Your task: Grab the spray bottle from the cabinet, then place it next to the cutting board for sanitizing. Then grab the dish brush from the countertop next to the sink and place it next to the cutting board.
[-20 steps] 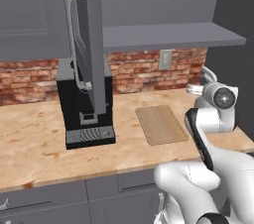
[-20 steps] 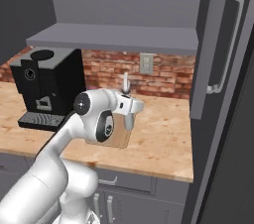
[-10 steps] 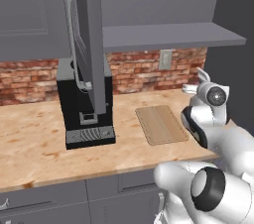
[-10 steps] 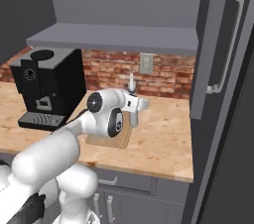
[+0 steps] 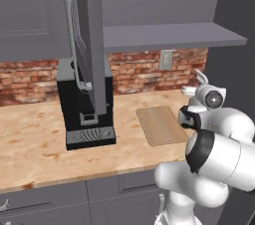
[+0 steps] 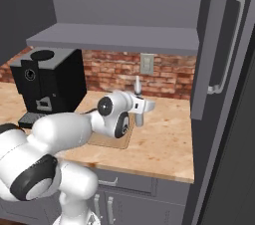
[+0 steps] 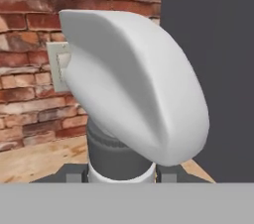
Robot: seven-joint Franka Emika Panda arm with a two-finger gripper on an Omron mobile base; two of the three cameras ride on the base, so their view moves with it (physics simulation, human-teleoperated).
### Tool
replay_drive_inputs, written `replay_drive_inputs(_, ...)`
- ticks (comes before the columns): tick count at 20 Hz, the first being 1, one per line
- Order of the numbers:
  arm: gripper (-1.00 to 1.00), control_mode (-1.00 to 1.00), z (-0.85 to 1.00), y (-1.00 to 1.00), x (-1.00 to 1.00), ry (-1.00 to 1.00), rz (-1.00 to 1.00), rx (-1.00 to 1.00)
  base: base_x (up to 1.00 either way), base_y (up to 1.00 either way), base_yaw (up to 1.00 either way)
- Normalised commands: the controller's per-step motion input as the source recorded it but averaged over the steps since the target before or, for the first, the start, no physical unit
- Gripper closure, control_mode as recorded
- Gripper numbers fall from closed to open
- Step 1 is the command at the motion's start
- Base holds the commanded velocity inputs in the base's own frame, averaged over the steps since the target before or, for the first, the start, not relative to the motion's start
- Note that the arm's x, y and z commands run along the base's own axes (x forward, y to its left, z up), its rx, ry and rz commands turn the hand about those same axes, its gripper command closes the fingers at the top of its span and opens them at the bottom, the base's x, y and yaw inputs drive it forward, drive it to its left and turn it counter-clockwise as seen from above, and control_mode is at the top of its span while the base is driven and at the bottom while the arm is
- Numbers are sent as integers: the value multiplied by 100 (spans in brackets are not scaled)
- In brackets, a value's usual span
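My gripper (image 7: 121, 176) is shut on the neck of the pale spray bottle (image 7: 134, 89), whose trigger head looms large in the hand view. One fingertip (image 7: 74, 176) shows on each side of the neck. From the right base view the spray bottle (image 6: 138, 100) stands upright in my gripper (image 6: 141, 108), above the right end of the light-wood cutting board (image 6: 119, 138). In the left base view the bottle (image 5: 199, 78) hangs just right of the cutting board (image 5: 159, 124). The cabinet door (image 5: 87, 35) stands open over its grey shelf (image 5: 164, 35). The dish brush and the sink are out of view.
A black coffee machine (image 5: 82, 104) stands on the wood countertop (image 5: 35, 139) left of the board. A wall outlet (image 6: 146, 62) sits on the brick backsplash behind the bottle. A tall dark panel with a bar handle (image 6: 224, 69) bounds the counter on the right.
My hand has carried the spray bottle a little to the right and slightly lower, and my elbow has swung closer to the cameras. The grip is unchanged.
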Motion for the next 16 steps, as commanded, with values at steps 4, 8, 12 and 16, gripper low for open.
replay_drive_inputs(4, 100, -100, -4, -8, 20, 0, 0, 0, 0, 0, 0)
replay_drive_inputs(8, 100, -100, -1, 0, 14, 1, 0, 0, 0, 0, 0)
replay_drive_inputs(12, 100, -100, -9, 0, 18, 6, 0, 0, 0, 0, 0)
replay_drive_inputs(16, 100, -100, -11, 0, 14, 7, 0, 0, 0, 0, 0)
